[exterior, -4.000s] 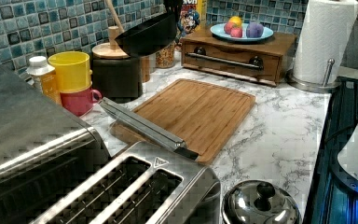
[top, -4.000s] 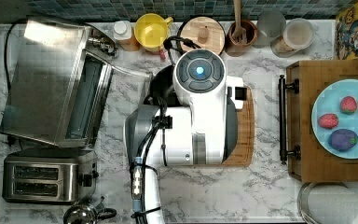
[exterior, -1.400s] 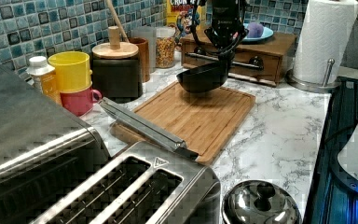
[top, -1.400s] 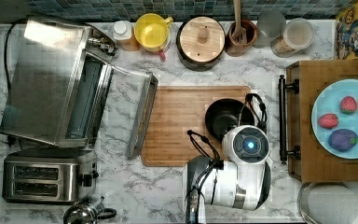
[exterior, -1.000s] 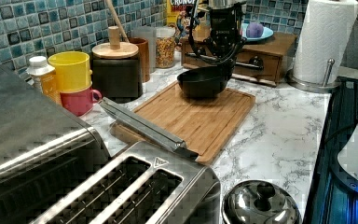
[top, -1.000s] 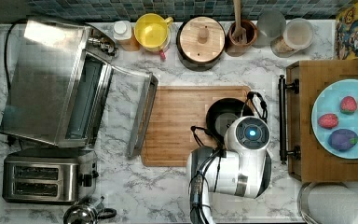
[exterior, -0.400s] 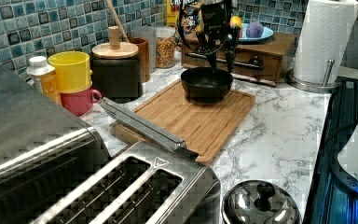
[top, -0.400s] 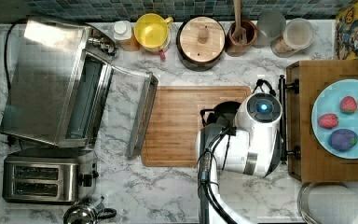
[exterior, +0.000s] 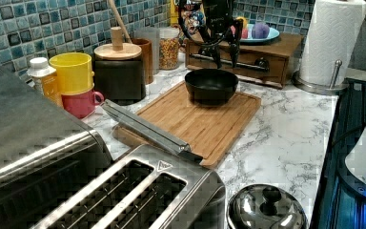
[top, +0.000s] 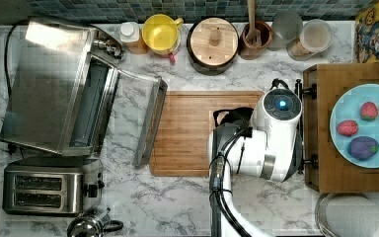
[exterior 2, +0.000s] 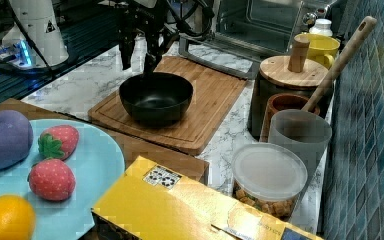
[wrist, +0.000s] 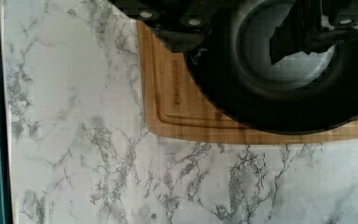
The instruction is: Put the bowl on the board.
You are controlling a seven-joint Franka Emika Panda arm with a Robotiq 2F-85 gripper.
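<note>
The black bowl [exterior: 211, 85] stands upright on the wooden board [exterior: 195, 119], at the end nearest the fruit tray. In the right view the bowl [exterior 2: 156, 97] rests on the board [exterior 2: 215, 95] with nothing inside it. My gripper [exterior: 224, 56] hangs just above the bowl's far rim, open, with its fingers apart and nothing between them. In the right view the gripper [exterior 2: 137, 60] stands over the bowl's edge, one fingertip [exterior 2: 150, 67] close to the rim. In the top view my arm covers most of the bowl [top: 232, 117]. The wrist view looks down into the bowl [wrist: 284, 93] at the board's corner [wrist: 168, 107].
A toaster oven [top: 59, 84] with its door [top: 150, 121] open lies along the board's edge at the top view's left. A wooden tray [top: 321, 133] with a plate of fruit sits on the top view's right. A lidded pot [top: 213, 44], a yellow mug [top: 162, 33] and jars line the back wall.
The arm brought the bowl from near the pot down onto the board's end by the tray. The gripper has opened, let the bowl go and risen a little above its rim.
</note>
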